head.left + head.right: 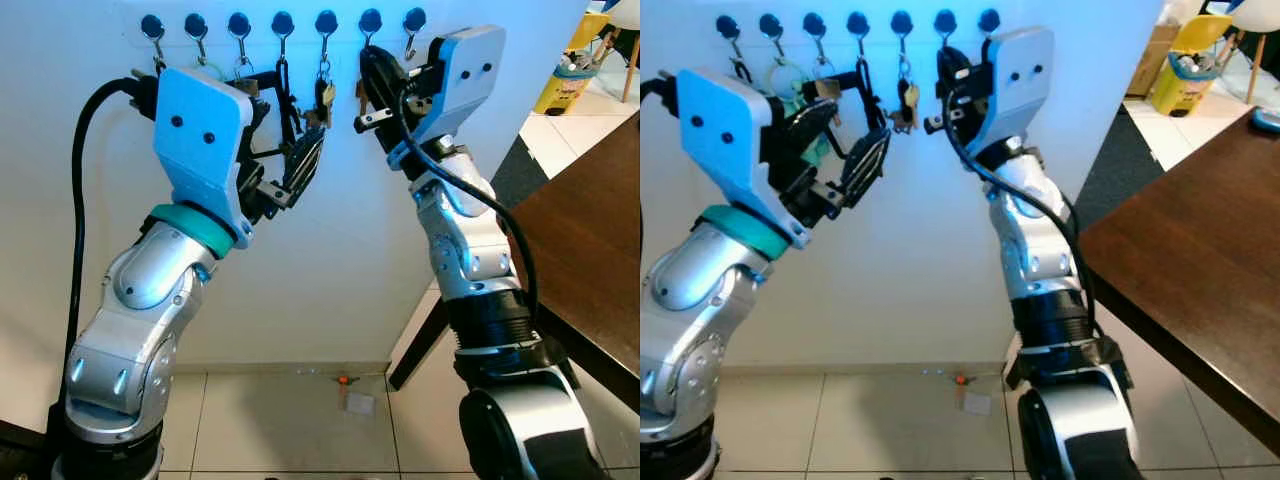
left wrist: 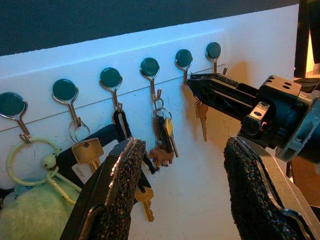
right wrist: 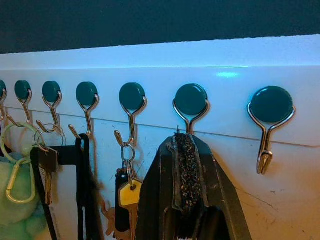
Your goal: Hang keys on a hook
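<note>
Up on the white wall (image 1: 300, 270), a row of hooks (image 3: 190, 107) is seen. The right gripper (image 2: 210, 92) is held shut just under the second hook from the right end. A gold key (image 2: 202, 112) is seen hanging right behind its closed fingers, but whether it is pinched or already on the hook cannot be told. The left gripper (image 2: 182, 192) is held wide open near the wall, with nothing in it. Other keys (image 2: 165, 135) are already hung further along. The last hook (image 3: 270, 117) is bare. The key's ring is hidden.
</note>
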`<state>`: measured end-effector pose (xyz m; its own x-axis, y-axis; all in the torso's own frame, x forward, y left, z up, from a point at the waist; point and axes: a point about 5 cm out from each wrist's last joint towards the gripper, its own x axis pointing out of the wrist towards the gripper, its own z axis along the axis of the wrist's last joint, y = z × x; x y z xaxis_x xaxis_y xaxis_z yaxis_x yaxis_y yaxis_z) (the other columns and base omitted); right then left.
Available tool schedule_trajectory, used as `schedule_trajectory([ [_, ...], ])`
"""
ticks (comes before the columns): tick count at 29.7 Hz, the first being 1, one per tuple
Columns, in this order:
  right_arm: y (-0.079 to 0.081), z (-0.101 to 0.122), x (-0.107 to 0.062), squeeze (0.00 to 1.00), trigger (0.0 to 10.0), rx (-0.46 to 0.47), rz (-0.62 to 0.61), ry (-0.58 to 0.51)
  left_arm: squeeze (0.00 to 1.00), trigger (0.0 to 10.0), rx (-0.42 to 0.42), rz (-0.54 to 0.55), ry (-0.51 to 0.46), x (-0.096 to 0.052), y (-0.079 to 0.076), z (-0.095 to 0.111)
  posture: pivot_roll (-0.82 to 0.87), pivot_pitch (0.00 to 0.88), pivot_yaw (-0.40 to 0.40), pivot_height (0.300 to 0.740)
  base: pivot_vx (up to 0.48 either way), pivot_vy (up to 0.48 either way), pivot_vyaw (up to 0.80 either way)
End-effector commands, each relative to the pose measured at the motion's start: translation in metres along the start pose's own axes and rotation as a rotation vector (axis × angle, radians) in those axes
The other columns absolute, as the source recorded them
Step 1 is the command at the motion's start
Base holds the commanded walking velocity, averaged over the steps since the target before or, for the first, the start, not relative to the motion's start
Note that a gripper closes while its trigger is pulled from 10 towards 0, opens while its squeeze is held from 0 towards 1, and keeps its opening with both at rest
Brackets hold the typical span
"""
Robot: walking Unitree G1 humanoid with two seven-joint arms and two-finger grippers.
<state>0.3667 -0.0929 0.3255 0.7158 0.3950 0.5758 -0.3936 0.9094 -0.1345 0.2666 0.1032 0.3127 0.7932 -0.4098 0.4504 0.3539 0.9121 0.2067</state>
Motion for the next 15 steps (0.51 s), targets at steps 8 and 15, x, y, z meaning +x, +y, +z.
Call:
schedule_trajectory([
  [8,-0.016,-0.018,-0.010,0.00,10.0,0.119,-0.155,0.075,0.00,10.0,-0.004,-0.014,-0.002,-0.001,-0.002,0.001,-0.03,0.115,0.115,0.740,0.000,0.000,0.00],
  [15,-0.021,-0.021,-0.011,0.00,10.0,0.196,-0.208,0.089,0.00,10.0,-0.002,-0.014,0.000,-0.001,-0.002,0.001,-0.03,0.114,0.115,0.740,0.000,0.000,0.00],
])
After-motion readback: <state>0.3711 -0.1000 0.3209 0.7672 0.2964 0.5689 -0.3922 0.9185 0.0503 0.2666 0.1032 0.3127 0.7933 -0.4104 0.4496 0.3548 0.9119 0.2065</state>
